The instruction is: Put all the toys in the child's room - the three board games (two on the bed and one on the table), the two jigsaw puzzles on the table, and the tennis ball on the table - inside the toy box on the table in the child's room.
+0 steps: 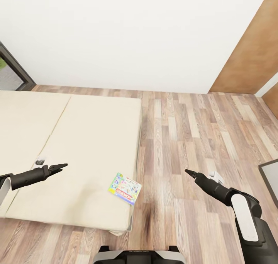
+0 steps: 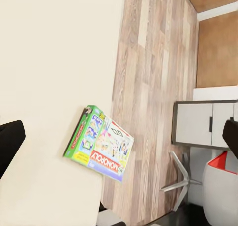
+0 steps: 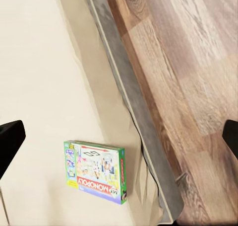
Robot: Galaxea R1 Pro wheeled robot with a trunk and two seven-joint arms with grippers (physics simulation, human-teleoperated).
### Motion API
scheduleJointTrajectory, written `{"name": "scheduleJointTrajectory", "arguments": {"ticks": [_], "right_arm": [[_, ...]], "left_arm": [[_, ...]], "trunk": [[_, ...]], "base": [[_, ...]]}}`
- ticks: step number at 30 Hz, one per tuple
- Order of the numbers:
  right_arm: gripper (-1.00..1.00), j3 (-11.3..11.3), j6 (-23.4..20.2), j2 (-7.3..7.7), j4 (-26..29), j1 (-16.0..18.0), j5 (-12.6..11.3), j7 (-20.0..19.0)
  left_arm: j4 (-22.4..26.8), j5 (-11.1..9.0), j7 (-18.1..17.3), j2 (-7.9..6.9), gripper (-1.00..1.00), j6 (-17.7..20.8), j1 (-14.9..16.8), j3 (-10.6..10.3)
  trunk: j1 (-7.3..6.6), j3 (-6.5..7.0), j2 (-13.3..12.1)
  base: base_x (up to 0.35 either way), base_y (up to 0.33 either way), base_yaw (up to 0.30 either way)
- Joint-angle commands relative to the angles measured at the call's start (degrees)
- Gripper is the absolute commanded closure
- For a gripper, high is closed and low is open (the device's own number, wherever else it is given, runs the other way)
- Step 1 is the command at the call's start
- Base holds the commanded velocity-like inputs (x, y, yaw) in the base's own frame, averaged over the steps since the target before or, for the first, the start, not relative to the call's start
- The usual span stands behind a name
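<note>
1. from the head camera i'm looking down on a cream bed (image 1: 77, 140) set on a wood-plank floor (image 1: 193, 132), with a white wall (image 1: 135, 32) behind it.
2. one board game (image 1: 124, 188) lies flat on the bed, close to the mattress's right edge and near the foot corner nearest me. its lid is green, pink and blue with "monopoly" lettering, readable in the left wrist view (image 2: 99, 143) and in the right wrist view (image 3: 95, 171).
3. my left hand (image 1: 61, 166) hangs over the bed, well to the left of the game and touching nothing. from the head camera its fingers look close together, but in the left wrist view a dark fingertip (image 2: 9, 144) sits at each side edge with the game between them, so i read it as spread wide and empty.
4. my right hand (image 1: 188, 172) hovers over the floor, to the right of the bed and apart from the game. the right wrist view puts a fingertip (image 3: 10, 145) at each side edge, so it is also wide and holding nothing.
5. in the left wrist view a grey cabinet (image 2: 201, 124) and part of a red-and-white chair (image 2: 220, 184) stand beyond the floor strip.
</note>
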State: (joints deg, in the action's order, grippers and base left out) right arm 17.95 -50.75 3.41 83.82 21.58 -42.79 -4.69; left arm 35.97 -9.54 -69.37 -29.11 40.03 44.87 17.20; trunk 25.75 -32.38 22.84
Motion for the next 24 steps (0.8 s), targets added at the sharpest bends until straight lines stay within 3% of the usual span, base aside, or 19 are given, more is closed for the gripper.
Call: {"name": "scheduleJointTrajectory", "arguments": {"ticks": [1,16,24], "right_arm": [[-1.0,0.1,-0.3,-0.01,0.0,0.0,0.4,-0.5],[-1.0,0.1,-0.2,0.0,-0.2,0.0,0.4,-0.5],[-1.0,0.2,-0.2,-0.04,-0.6,0.0,0.2,-0.5]], "left_arm": [[0.0,-0.1,-0.1,0.0,-1.0,0.5,0.0,0.0],[0.0,-0.1,-0.1,0.01,-1.0,0.5,0.0,-0.1],[0.0,-0.1,-0.1,0.14,-1.0,0.5,0.0,-0.2]], "trunk": [[0.03,0.02,0.1],[0.03,1.44,0.1],[0.03,2.2,0.1]], "base": [[0.0,0.0,0.067],[0.0,0.0,0.059],[0.0,0.0,-0.074]]}}
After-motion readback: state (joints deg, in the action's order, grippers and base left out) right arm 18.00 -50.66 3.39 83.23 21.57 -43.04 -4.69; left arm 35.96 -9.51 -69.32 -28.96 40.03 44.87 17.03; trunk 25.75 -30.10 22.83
